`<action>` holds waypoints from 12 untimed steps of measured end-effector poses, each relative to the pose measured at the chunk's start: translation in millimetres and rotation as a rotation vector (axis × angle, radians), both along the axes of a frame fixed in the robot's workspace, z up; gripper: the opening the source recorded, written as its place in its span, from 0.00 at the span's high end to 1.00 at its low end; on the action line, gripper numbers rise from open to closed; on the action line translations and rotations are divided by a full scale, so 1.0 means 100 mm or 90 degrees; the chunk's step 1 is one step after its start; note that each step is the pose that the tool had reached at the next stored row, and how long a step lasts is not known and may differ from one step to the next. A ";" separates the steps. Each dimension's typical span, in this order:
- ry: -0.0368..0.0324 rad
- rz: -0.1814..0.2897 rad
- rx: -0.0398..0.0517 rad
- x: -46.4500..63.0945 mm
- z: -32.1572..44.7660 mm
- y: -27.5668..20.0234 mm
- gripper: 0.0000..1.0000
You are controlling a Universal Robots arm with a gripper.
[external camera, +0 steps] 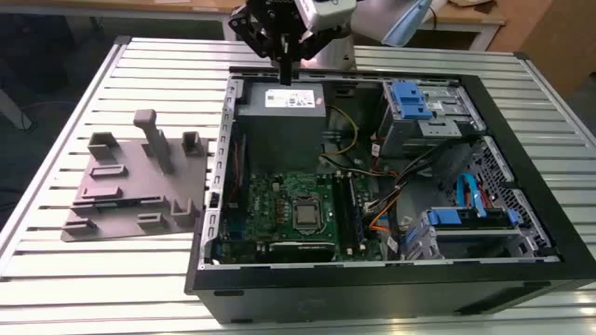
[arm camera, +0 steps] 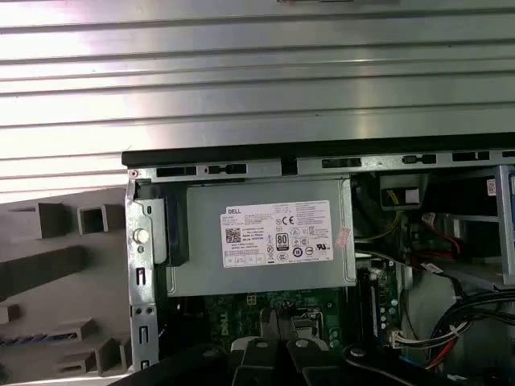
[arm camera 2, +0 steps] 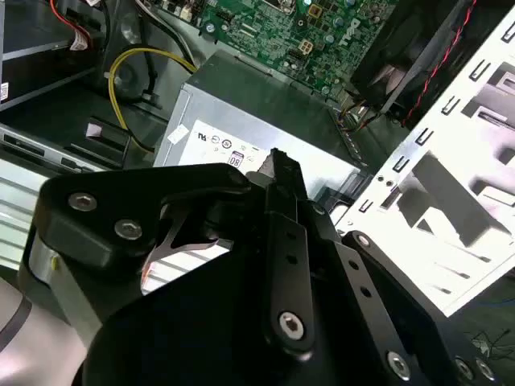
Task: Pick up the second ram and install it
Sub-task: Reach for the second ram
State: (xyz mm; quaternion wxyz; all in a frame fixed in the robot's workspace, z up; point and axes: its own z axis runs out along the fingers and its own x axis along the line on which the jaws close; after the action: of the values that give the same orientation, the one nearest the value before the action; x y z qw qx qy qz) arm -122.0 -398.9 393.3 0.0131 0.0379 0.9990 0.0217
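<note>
Black gripper (external camera: pixel 284 78), 1 unit, directly above grey power supply (external camera: pixel 279 122); closed and empty. Hazard: yellow cables (external camera: pixel 343 132) beside that supply could snag a descent.

- The computer case (external camera: pixel 373 300) lies on the worktop (external camera: pixel 139 279), with the fixture block (external camera: pixel 121 188) beside it at the exterior view's left.
- Inside the case, the power supply (external camera: pixel 279 118) sits far and the motherboard (external camera: pixel 279 202) near.
- The pincer (external camera: pixel 284 73) hangs above the power supply.

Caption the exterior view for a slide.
Gripper hovers over the power supply of the open computer case; grey fixture lies on the slatted table.
</note>
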 end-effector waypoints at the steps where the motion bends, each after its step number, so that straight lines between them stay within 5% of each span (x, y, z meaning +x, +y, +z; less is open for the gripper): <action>1: 0.0000 0.000 0.0000 0.00 0.000 0.000 0.89; 6: -0.0001 0.000 0.0000 -0.04 0.000 0.000 0.89; 12: -0.0008 0.000 0.0000 -0.31 0.000 0.000 0.89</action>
State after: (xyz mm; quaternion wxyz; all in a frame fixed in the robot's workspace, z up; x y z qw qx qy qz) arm -152.7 -398.9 393.3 0.0137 0.0379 0.9990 0.0217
